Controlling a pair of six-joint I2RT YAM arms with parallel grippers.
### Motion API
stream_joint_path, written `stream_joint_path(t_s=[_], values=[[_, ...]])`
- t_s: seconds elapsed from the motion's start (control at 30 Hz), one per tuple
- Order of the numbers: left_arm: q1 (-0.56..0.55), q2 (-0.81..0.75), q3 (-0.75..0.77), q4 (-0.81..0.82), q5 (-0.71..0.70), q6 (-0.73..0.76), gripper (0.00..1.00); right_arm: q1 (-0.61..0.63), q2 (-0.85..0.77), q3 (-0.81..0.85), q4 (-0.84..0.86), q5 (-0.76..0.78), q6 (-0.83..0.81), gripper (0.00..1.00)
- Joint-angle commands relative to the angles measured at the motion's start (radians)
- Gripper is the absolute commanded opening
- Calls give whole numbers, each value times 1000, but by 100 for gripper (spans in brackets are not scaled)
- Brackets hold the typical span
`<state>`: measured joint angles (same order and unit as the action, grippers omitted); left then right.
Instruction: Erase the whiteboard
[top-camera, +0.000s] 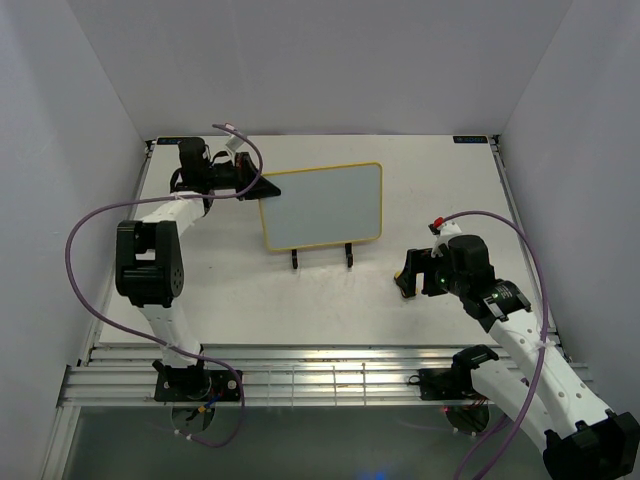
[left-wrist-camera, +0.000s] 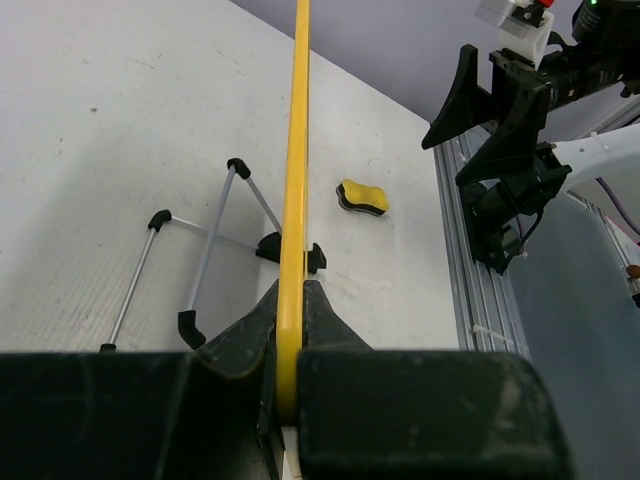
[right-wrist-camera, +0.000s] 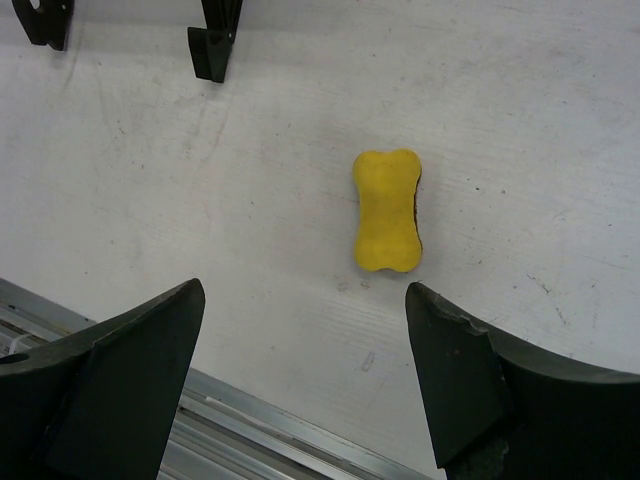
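The whiteboard (top-camera: 322, 205), white with a thin yellow rim, stands tilted on a silver wire stand (top-camera: 322, 258) at the middle of the table. No marks show on its face in the top view. My left gripper (top-camera: 262, 187) is shut on the board's left edge. In the left wrist view the yellow rim (left-wrist-camera: 295, 150) runs straight up from between the closed jaws of my left gripper (left-wrist-camera: 290, 300). A small yellow eraser (right-wrist-camera: 387, 210) lies flat on the table. My right gripper (right-wrist-camera: 305, 292) hangs open just short of it, holding nothing.
The stand's wire legs (left-wrist-camera: 215, 235) spread behind the board, and its two black feet (right-wrist-camera: 215, 40) rest on the table ahead of the eraser. Aluminium rails (top-camera: 320, 375) run along the near table edge. White walls enclose the table on three sides.
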<state>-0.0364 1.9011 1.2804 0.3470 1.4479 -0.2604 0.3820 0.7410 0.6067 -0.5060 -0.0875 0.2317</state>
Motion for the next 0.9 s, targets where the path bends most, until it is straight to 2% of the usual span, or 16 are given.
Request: stream_joint_path(t_s=[0.0, 0.27, 0.43, 0.87], values=[[-13, -141, -10, 30, 393, 0, 0, 5, -3, -2, 30, -20, -12, 87], [-17, -142, -47, 46, 393, 6, 0, 5, -34, -7, 29, -15, -11, 87], [1, -102, -89, 211, 387, -111, 0, 6, -38, -8, 29, -20, -11, 87], [26, -37, -127, 300, 361, -117, 0, 5, -40, -12, 35, -29, -12, 87]])
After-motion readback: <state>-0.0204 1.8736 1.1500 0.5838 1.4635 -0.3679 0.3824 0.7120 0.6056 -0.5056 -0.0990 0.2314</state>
